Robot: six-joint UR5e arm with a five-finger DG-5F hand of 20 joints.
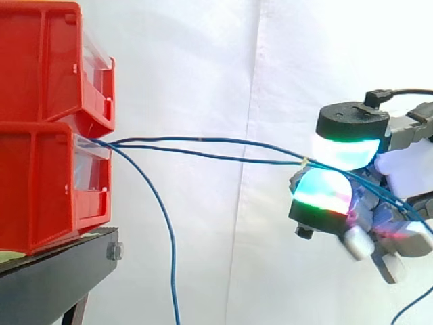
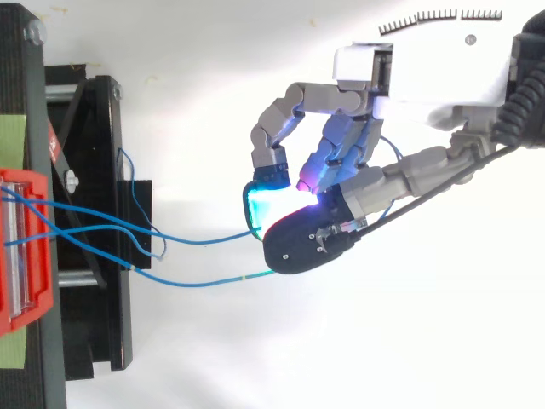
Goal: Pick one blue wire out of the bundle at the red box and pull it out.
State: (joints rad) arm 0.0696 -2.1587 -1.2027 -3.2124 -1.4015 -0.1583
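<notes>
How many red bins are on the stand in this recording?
2, stacked at the left of the side view: the upper bin sits on the lower bin, which rests on the black stand. More may be hidden behind them.

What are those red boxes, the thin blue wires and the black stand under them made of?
The red stacked boxes look like moulded plastic: glossy, with ribbed walls. The thin blue wires seem plastic-coated, smooth and flexible, sagging in soft curves; what is inside cannot be seen. The black stand is probably painted metal, matte, with a bolt at its corner.
</notes>
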